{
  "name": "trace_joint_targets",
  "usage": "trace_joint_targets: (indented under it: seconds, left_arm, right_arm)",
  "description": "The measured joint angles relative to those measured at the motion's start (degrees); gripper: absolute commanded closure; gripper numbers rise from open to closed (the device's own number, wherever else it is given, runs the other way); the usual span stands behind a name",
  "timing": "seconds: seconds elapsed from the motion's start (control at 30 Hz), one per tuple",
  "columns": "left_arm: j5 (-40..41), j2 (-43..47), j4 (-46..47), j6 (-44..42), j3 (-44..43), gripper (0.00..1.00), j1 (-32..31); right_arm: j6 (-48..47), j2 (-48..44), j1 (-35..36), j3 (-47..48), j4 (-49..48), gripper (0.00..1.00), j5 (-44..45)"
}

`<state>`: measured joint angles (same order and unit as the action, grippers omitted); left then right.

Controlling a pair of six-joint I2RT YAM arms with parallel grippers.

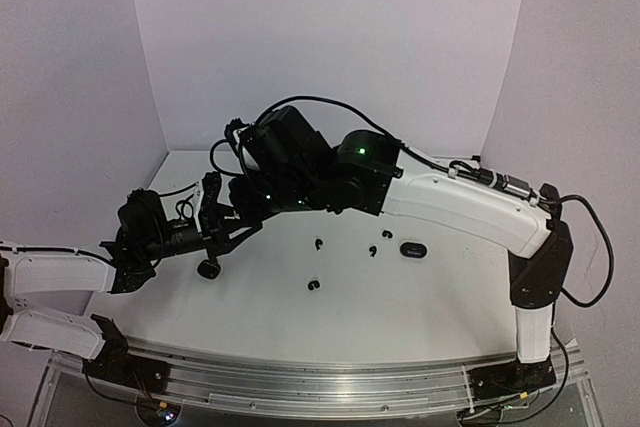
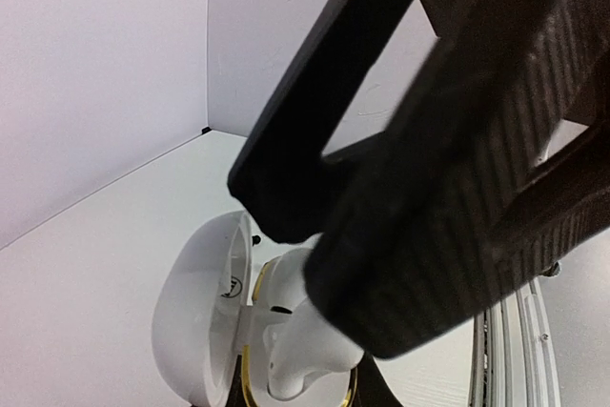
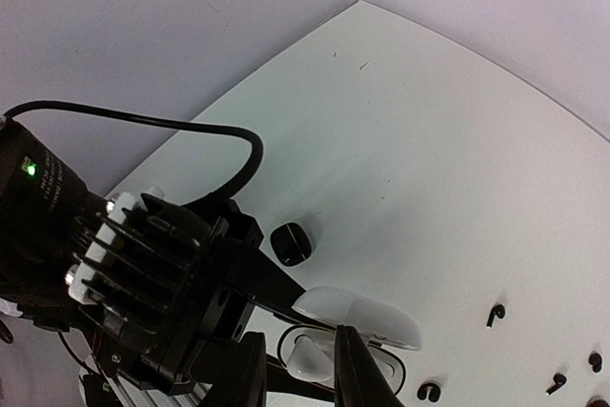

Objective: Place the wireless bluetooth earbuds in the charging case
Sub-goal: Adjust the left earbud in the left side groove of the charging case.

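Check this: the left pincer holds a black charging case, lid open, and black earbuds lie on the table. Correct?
No: the left wrist view shows the charging case in the left pincer is white. Its lid is open; black earbuds lie on the table.

L arm (image 1: 50,272) is kept low from its base at the near L edge, white link run rightward, black L wrist (image 1: 140,222) turned inward. L gripper (image 1: 220,225) is pointed R, approx. level, jaws clamped tight on the case (image 2: 195,331). R arm (image 1: 470,202) is stood up from its base at the near R edge: lower link upright, elbow bent sharply, white forearm stretched L and sloped slightly up. R wrist (image 1: 360,162) is lit w/ a green LED and pitched down-L. R gripper (image 2: 307,259) is set tip-to-tip w/ the L one, fingers (image 2: 448,188) angled down, jaws part open over a white bud (image 2: 295,359) in the case.
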<state>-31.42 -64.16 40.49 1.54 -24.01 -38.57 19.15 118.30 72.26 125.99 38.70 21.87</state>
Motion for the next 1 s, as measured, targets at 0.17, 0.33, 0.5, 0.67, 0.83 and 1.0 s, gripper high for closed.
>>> trace_joint_targets:
  seconds: [0.17, 0.33, 0.5, 0.67, 0.83, 1.0]
  left_arm:
    - [0.0, 0.0, 0.0, 0.0, 0.0, 1.0, 0.0]
    - [0.0, 0.0, 0.0, 0.0, 0.0, 1.0, 0.0]
    - [0.0, 0.0, 0.0, 0.0, 0.0, 1.0, 0.0]
    - [0.0, 0.0, 0.0, 0.0, 0.0, 1.0, 0.0]
    - [-0.1, 0.0, 0.0, 0.0, 0.0, 1.0, 0.0]
    - [-1.3, 0.0, -0.1, -0.2, 0.0, 1.0, 0.1]
  right_arm:
    - [0.0, 0.0, 0.2, 0.0, 0.1, 0.79, -0.2]
    - [0.3, 0.0, 0.3, -0.9, 0.2, 0.78, -0.2]
    - [0.5, 0.0, 0.3, -2.5, 1.1, 0.8, -0.2]
    - [0.4, 0.0, 0.3, -2.6, 1.5, 0.86, -0.2]
    - [-0.1, 0.0, 0.3, -2.6, 1.4, 0.92, 0.2]
    - [-3.5, 0.0, 0.3, -2.6, 1.6, 0.95, -0.1]
